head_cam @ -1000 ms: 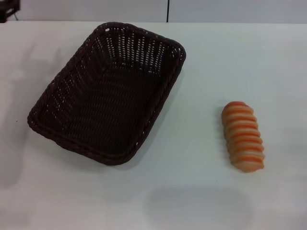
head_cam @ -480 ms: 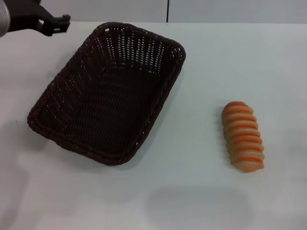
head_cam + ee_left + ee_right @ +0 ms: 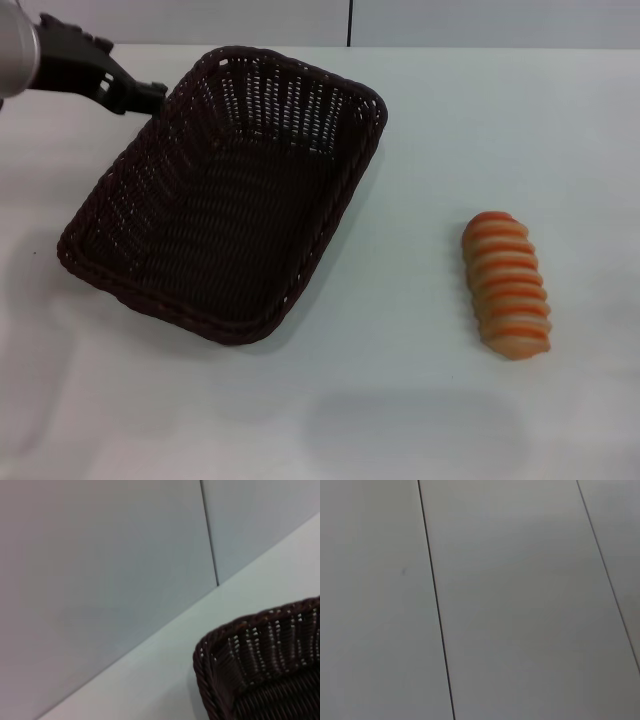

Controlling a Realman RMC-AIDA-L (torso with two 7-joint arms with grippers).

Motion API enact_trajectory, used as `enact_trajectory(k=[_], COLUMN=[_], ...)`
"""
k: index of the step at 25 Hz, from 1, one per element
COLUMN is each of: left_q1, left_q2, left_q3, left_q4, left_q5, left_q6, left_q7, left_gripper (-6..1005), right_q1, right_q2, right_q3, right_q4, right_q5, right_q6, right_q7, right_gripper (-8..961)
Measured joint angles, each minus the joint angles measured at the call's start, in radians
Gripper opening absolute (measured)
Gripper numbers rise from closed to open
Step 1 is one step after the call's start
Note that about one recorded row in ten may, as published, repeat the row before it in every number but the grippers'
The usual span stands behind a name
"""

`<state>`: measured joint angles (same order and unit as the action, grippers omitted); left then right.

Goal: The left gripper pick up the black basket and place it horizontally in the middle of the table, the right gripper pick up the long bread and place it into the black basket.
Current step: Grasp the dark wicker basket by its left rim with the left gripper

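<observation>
The black basket (image 3: 352,196) lies at an angle on the left half of the white table (image 3: 470,130), with its long side running from near left to far right. Its far corner also shows in the left wrist view (image 3: 250,655). My left gripper (image 3: 148,97) comes in from the upper left on a silver arm and hovers at the basket's far left rim, holding nothing. The long bread (image 3: 506,285) lies on the table to the right, apart from the basket. My right gripper is out of view; its wrist view shows only a grey panelled wall.
A grey wall with a dark vertical seam (image 3: 350,22) runs behind the table's far edge. Bare table lies between the basket and the bread and along the front.
My left gripper has come into view from the upper left and moved down and right to the basket's far left rim. The basket and bread have not moved.
</observation>
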<state>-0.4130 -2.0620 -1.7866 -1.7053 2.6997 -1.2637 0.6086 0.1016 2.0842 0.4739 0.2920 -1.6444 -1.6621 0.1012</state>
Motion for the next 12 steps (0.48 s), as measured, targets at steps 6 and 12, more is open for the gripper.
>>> enact_trajectory(k=[6,12], left_q1=[-0.042,-0.099], left_q2=[-0.003,-0.003], left_q3=[0.006,0.031], left_q4=[0.083,0.208], left_q5=[0.008,0.082], left_q6=[-0.027,-0.039], left_q7=[-0.01,-0.038], left_gripper=[738,733], right_q1=[-0.003,-0.003], right_q2=[0.001,0.0], right_q3=[-0.002,-0.012], right_q4=[0.0,0.001], right_q5=[0.0,0.0], right_q6=[-0.006,-0.007], right_q7=[0.0,0.0], right_gripper=[728,727])
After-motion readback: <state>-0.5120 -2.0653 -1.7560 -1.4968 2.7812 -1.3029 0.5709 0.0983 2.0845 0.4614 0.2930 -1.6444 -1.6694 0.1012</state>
